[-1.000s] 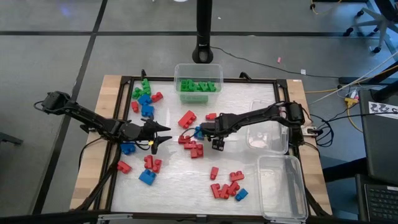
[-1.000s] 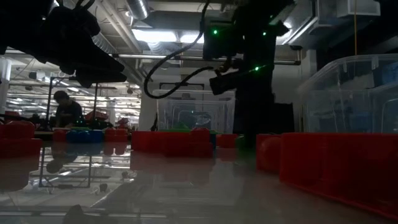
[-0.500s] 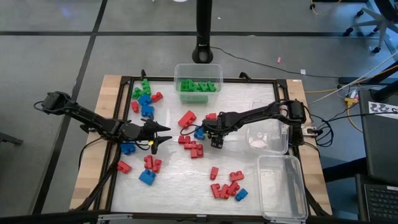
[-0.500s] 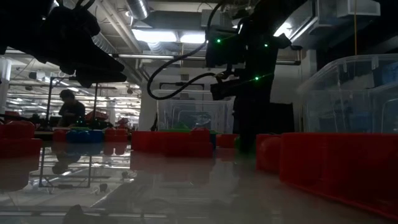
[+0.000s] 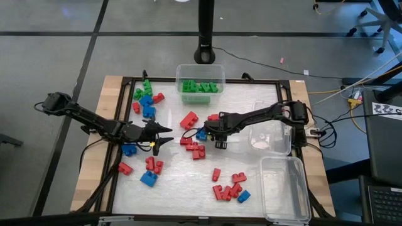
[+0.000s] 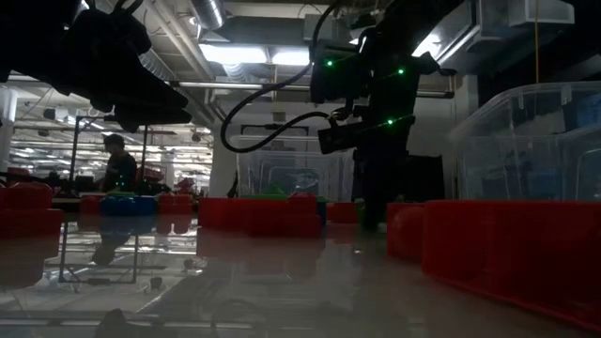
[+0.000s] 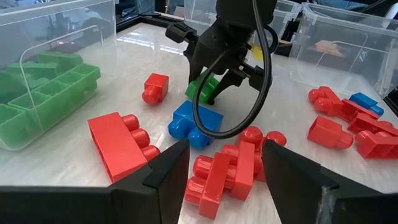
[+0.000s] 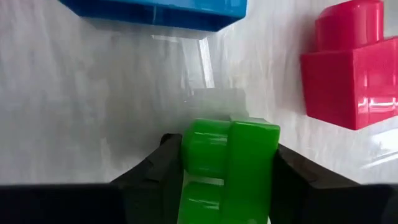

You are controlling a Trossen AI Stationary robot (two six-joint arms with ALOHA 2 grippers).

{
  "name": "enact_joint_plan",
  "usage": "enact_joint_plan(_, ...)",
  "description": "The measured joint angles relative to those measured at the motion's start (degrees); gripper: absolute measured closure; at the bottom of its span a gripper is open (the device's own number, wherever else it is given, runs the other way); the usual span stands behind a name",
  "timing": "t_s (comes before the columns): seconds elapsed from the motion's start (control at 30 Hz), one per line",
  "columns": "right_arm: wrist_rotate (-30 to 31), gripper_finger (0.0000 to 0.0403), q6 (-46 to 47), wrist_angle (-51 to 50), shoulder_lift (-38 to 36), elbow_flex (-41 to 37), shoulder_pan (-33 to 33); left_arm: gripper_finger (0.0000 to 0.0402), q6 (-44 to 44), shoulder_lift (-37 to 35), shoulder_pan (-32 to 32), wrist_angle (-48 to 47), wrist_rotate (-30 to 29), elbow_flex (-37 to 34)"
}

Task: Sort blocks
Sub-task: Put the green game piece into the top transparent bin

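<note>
The right pincer (image 8: pixel 227 186) has just clenched on a green block (image 8: pixel 229 163), low on the tabletop (image 5: pixel 176 182) beside a blue block (image 7: pixel 194 122); pickup looks secured. The left pincer (image 5: pixel 164 135) waits, released.

**Even overhead light, dim backlit low view**

The high view is evenly lit, with soft glare on the white surface (image 5: pixel 188 182). The low view is dark and backlit by ceiling lights (image 6: pixel 254 53) at twelve o'clock, arms silhouetted. Near red blocks (image 6: pixel 512 249) are blurred.
</note>
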Motion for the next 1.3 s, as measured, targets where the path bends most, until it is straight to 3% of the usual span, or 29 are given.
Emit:
enact_joint_plan(0.23, -0.3, 0.0230, -4.5, -2.2, 0.5, 3.3, 0.3, 0.0214, 0.0, 0.0, 0.0, 0.0, 0.0, 0.0)
enact_joint_plan(0.47, 0.6, 0.0237, -10.6, -8.8, 0.5, 12.1, 0.3, 0.0214, 0.0, 0.0, 0.0, 0.0, 0.0, 0.0)
enact_joint_plan(0.8, 15.1, 0.0237, -21.6, -19.5, 0.3, 30.3, -0.8, 0.0214, 0.2, 0.0, 0.0, -0.1, 0.0, 0.0)
enact_joint_plan(0.97, 20.8, 0.0233, -29.8, -15.8, 0.2, 37.5, -4.6, 0.0214, 0.2, 0.0, 0.0, 0.0, 0.0, 0.0)
enact_joint_plan(1.17, 19.0, 0.0232, -38.2, -5.8, 0.2, 38.9, -11.3, 0.0214, 0.2, 0.0, 0.0, -0.1, 0.0, 0.0)
enact_joint_plan(1.3, 15.3, 0.0216, -39.0, -1.2, 1.3, 39.0, -15.7, 0.0214, 0.4, 0.0, 0.0, -0.1, 0.0, 0.0)
